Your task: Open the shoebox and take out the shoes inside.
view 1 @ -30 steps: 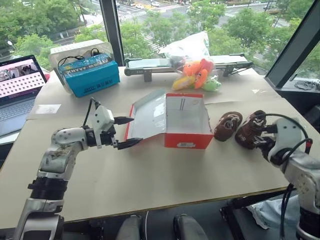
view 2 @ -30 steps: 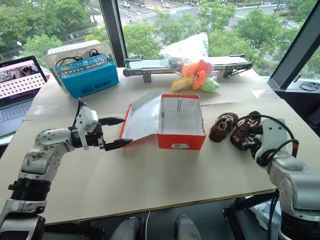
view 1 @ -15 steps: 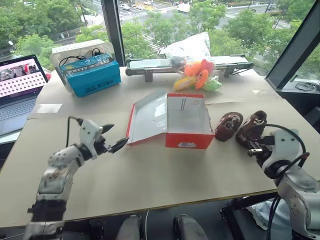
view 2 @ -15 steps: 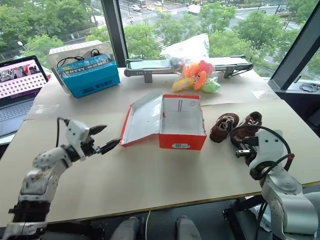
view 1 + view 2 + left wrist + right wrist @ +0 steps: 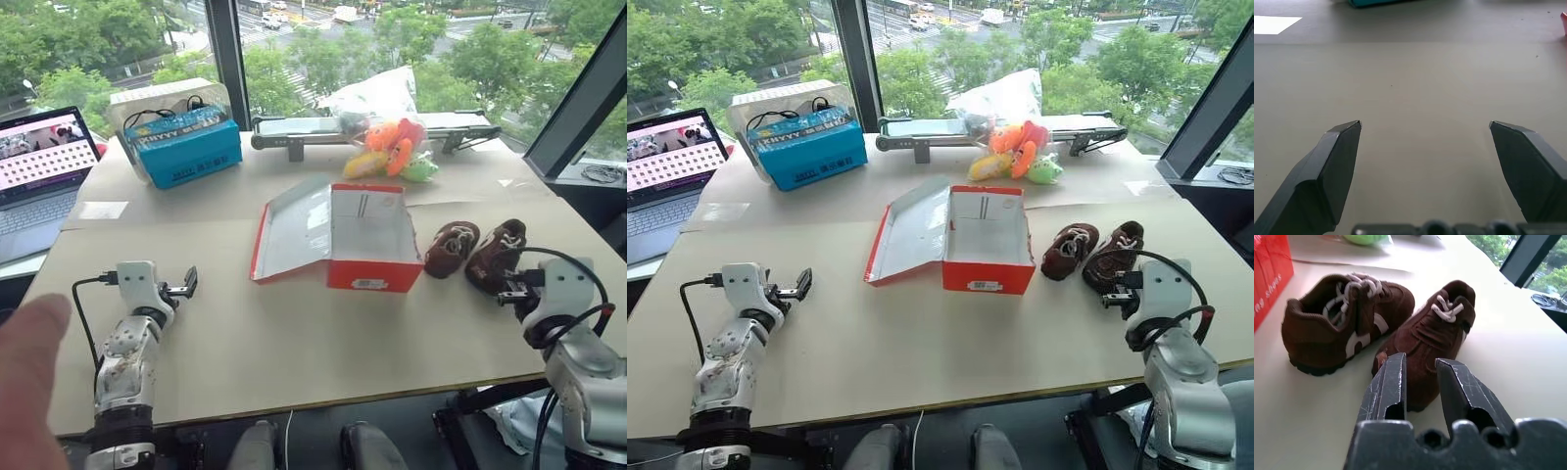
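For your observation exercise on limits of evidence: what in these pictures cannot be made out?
- Shoebox lid's outer face: turned down toward the table in the head views.
- White end label: print too small to read.
- Blue box lettering: too small to read.
- Laptop: cut off by the picture's edge.
- Plush toys: bunched together, count unclear.

Both arms are pale grey-white castings, speckled and worn, with ribbed black joints. A black cable loops at each wrist. Each end effector, left [image 5: 188, 282] and right [image 5: 1419, 377], carries two black wedge fingers, the right pair seemingly scratched.
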Robot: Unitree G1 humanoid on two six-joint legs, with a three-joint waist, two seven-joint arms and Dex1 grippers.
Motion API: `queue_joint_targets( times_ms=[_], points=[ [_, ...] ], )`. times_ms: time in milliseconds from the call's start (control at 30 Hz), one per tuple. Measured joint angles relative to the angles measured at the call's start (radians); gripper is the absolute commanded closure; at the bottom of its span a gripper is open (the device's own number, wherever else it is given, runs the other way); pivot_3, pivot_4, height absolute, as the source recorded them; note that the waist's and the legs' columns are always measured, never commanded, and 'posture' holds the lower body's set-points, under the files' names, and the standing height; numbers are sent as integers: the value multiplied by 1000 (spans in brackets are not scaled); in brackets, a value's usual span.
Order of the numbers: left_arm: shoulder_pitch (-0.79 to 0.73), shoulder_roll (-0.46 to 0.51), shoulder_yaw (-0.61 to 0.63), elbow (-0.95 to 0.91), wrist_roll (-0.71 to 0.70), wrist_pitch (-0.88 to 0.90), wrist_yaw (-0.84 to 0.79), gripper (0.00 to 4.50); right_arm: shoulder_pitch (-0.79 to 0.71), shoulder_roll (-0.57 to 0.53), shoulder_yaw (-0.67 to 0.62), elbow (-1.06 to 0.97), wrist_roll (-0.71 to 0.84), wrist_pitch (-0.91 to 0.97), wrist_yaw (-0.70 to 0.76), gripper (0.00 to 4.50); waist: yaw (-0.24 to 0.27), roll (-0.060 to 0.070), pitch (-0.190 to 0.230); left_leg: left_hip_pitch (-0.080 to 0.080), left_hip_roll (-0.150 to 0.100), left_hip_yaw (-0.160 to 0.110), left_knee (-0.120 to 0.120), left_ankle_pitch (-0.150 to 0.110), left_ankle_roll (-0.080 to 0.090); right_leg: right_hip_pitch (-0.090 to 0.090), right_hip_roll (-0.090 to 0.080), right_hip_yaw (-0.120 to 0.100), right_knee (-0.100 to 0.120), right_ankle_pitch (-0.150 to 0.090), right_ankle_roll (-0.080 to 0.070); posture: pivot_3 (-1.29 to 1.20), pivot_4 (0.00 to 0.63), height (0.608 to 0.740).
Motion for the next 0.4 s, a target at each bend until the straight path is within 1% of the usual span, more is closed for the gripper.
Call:
queue_joint_targets(
  times_ms=[400],
  points=[
    [0,-31,-31,10,9,-59,-14,0,14,30,23,58,-24,-62,2,3164,1,2,-1,0,0,1,0,0,0,0,0,0,0,0,0,0,150,740]
  ],
)
